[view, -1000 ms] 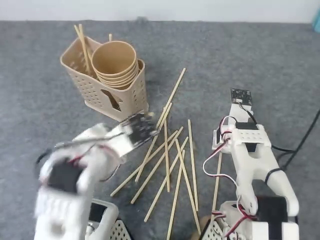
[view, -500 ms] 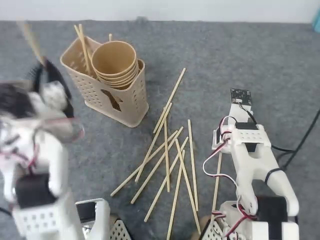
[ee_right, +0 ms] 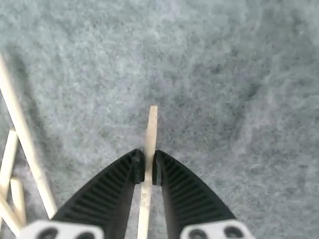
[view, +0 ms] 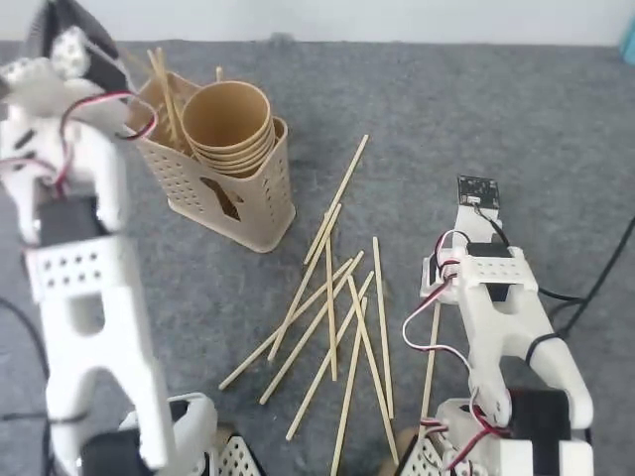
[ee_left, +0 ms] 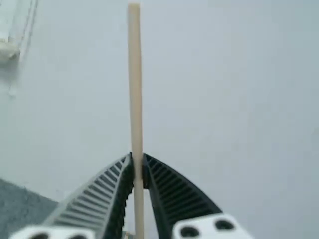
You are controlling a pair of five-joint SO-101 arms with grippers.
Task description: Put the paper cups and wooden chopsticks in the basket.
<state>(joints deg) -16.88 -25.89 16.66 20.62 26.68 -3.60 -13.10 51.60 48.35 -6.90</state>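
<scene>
A beige perforated basket (view: pixel 248 213) stands at the back left and holds a stack of paper cups (view: pixel 228 119) and a few wooden chopsticks (view: pixel 164 84). Several loose chopsticks (view: pixel 327 307) lie scattered on the grey carpet in the middle. The left arm is raised high at the far left beside the basket. Its gripper (view: pixel 71 28) (ee_left: pixel 137 160) is shut on one chopstick (ee_left: pixel 133 74), which points up against a white wall. The right arm (view: pixel 491 288) is low at the right. Its gripper (ee_right: pixel 147 155) is shut on a chopstick (ee_right: pixel 151 124) lying on the carpet.
Grey carpet (view: pixel 476 109) covers the table, with bare room at the back right. A black cable (view: pixel 605 278) runs along the right edge. More loose chopsticks (ee_right: pixel 20 134) lie close beside the right gripper.
The left arm has swung up from the chopstick pile to the far left of the basket, carrying a chopstick. The right arm has kept still.
</scene>
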